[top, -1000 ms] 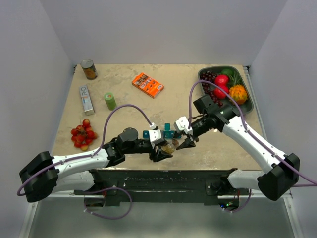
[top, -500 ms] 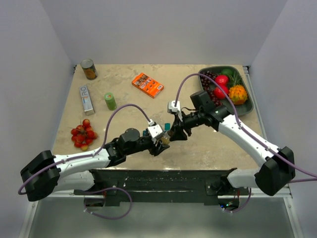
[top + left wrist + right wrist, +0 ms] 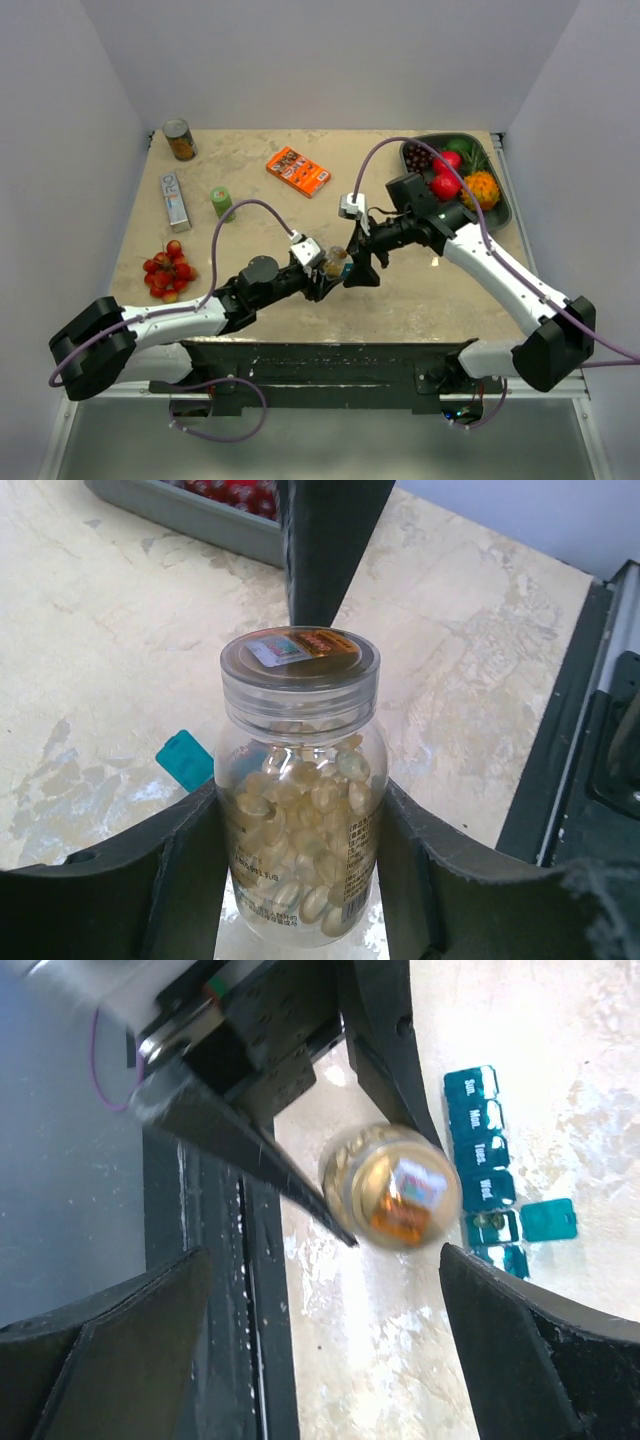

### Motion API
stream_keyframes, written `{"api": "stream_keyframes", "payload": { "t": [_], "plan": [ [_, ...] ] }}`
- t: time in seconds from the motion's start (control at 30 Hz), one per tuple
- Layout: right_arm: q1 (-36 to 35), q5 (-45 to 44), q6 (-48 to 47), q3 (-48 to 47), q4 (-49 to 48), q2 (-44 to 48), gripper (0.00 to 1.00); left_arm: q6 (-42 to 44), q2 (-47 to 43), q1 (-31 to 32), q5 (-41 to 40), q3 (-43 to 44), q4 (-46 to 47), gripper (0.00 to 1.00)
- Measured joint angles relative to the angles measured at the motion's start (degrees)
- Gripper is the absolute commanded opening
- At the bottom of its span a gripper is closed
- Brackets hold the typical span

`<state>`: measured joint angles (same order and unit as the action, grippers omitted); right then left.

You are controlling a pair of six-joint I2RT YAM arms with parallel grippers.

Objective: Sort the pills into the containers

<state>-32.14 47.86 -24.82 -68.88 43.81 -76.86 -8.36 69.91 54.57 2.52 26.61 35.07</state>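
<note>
Right claw (image 3: 322, 1255) opened, left claw (image 3: 297, 825) gripping bottle (image 3: 300, 740)

Marbled table (image 3: 260, 215) with can (image 3: 180, 140), tomatoes (image 3: 168, 270), fruit tray (image 3: 190, 518), pill organizer (image 3: 480, 1150)

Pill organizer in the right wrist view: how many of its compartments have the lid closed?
4 at least on the pill organizer: Sun., Mon., Tues. and Wed., in a row. The next compartment stands open; those beyond are partly hidden, so maybe more.
</note>
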Motion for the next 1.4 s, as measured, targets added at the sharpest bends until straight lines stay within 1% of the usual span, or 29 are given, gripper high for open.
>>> {"api": "stream_keyframes", "payload": {
  "t": [0.07,0.2,0.3,0.4,0.5,0.53,0.57,0.63,0.67,0.73,0.77,0.87,0.9,0.97,1.0,1.17,1.2,1.23,1.27,1.33,1.37,1.4],
  "plan": [
    [0.5,0.1,-2.2,-0.6,2.2,1.6,0.99,-0.4,-1.4,-0.6,2.0,-1.2,0.5,0.00],
    [1.2,0.3,-10.8,-3.8,7.4,4.1,0.99,-1.1,-3.8,-1.6,9.7,-2.6,0.6,0.00],
    [1.2,2.9,-22.4,-5.1,12.1,6.1,0.99,-1.6,-4.3,-1.8,17.1,-2.6,1.2,0.00],
    [1.0,6.3,-34.8,-6.0,18.9,6.5,0.98,-2.1,-4.2,-1.8,23.5,-2.6,1.3,0.00],
    [0.6,9.1,-44.8,-7.0,24.9,4.0,0.93,-2.8,-3.1,-1.8,28.2,-2.2,1.4,0.00],
    [0.3,9.5,-46.9,-7.0,26.2,3.0,0.91,-3.0,-2.7,-1.8,29.1,-1.9,1.4,0.00],
    [0.1,9.9,-48.3,-7.0,27.1,2.0,0.84,-3.1,-2.3,-1.8,29.9,-1.7,1.4,0.00],
    [-0.5,10.3,-49.9,-6.9,28.0,0.8,0.79,-3.2,-1.8,-1.8,31.0,-1.4,1.6,0.00],
    [-0.8,10.3,-50.1,-6.9,28.1,0.6,0.74,-3.3,-1.6,-1.8,31.5,-1.3,1.7,0.00],
    [-1.4,10.5,-50.2,-6.6,28.0,0.8,0.68,-3.3,-1.2,-1.8,32.0,-1.0,1.8,0.00],
    [-1.6,10.7,-50.1,-6.5,27.8,0.9,0.63,-3.5,-0.9,-1.8,32.2,-0.8,1.9,0.00],
    [-2.2,10.7,-48.9,-5.7,26.6,1.3,0.57,-3.7,-0.2,-1.8,32.7,-0.4,2.1,0.00],
    [-2.4,10.7,-48.5,-5.6,26.1,1.3,0.53,-3.7,0.0,-1.8,32.8,-0.3,2.1,0.00],
    [-2.4,10.6,-47.7,-5.4,25.1,1.3,0.48,-3.7,0.0,-1.8,32.9,-0.3,2.1,0.00],
    [-2.5,10.6,-47.2,-5.4,24.6,1.3,0.43,-3.9,0.0,-1.8,32.9,-0.2,2.1,0.00],
    [-2.6,10.1,-43.9,-5.0,22.4,1.2,0.35,-4.1,0.0,-1.7,32.2,-0.2,1.8,0.00],
    [-2.7,10.0,-42.6,-4.7,21.6,1.2,0.33,-4.1,0.0,-1.7,31.9,-0.2,1.5,0.00],
    [-2.7,9.7,-41.1,-4.3,20.6,1.2,0.23,-4.1,-0.1,-1.7,31.3,-0.2,1.1,0.00],
    [-2.7,9.3,-38.9,-3.9,19.4,1.2,0.20,-4.1,-0.2,-1.7,30.6,-0.2,0.6,0.00],
    [-2.7,7.9,-33.4,-3.0,15.9,1.2,0.19,-4.1,-0.6,-1.7,28.3,-0.2,-0.6,0.00],
    [-2.7,7.2,-30.7,-2.6,14.4,1.2,0.15,-4.1,-0.8,-1.7,27.2,-0.3,-1.0,0.00],
    [-2.7,5.6,-26.4,-2.1,11.7,1.2,0.15,-4.0,-1.1,-1.6,24.9,-0.3,-1.9,0.00]
  ]
}}
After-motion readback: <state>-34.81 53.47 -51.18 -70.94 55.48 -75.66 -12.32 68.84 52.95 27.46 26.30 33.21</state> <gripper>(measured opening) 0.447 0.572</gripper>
